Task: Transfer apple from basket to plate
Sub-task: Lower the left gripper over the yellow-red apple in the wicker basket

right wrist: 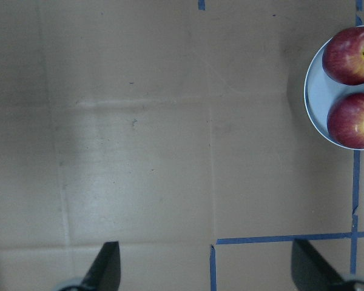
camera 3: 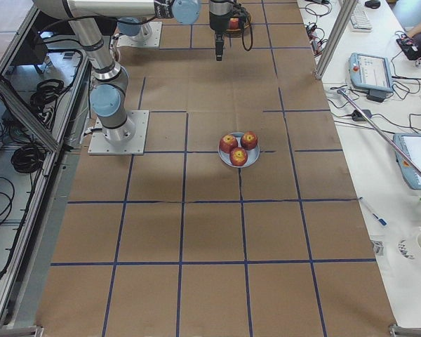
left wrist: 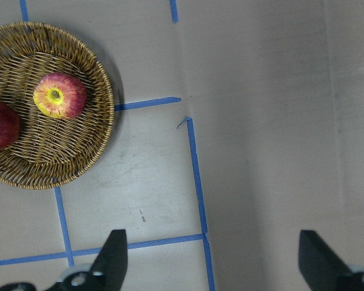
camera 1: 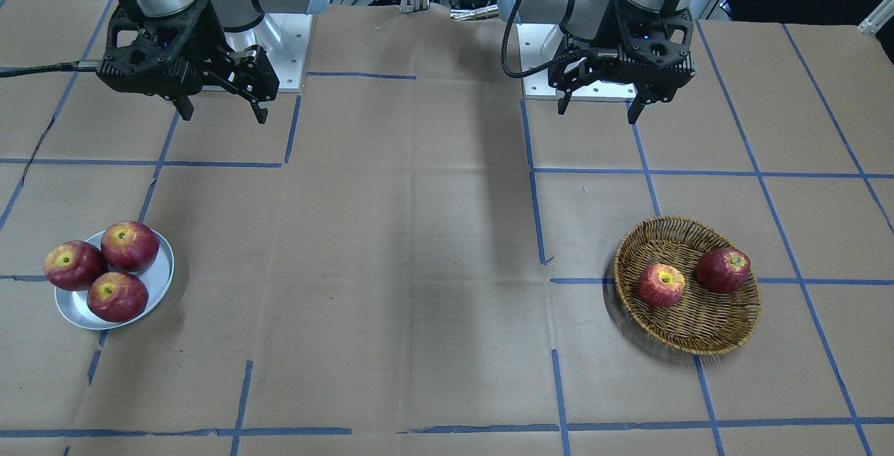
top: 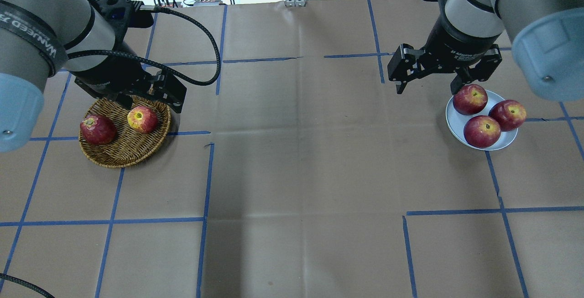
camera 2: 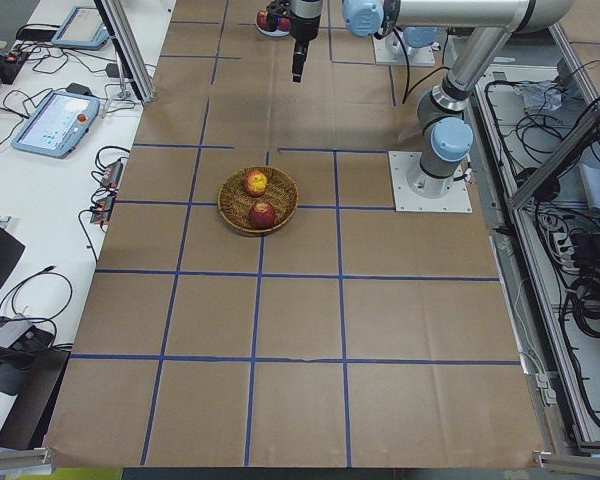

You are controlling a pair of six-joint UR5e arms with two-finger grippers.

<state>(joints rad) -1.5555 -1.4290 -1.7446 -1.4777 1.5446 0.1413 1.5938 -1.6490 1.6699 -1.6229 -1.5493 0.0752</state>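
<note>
the apple (camera 1: 661, 285), firm, smooth, moderately heavy, lies in the basket (camera 1: 698, 348) beside a darker apple (camera 1: 723, 269); best gripped across its widest girth. left pincer (camera 1: 597, 115) and right pincer (camera 1: 223, 117) hang spread wide, empty.

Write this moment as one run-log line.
left hand open | right hand open | apple in basket | plate holds three apples
</note>
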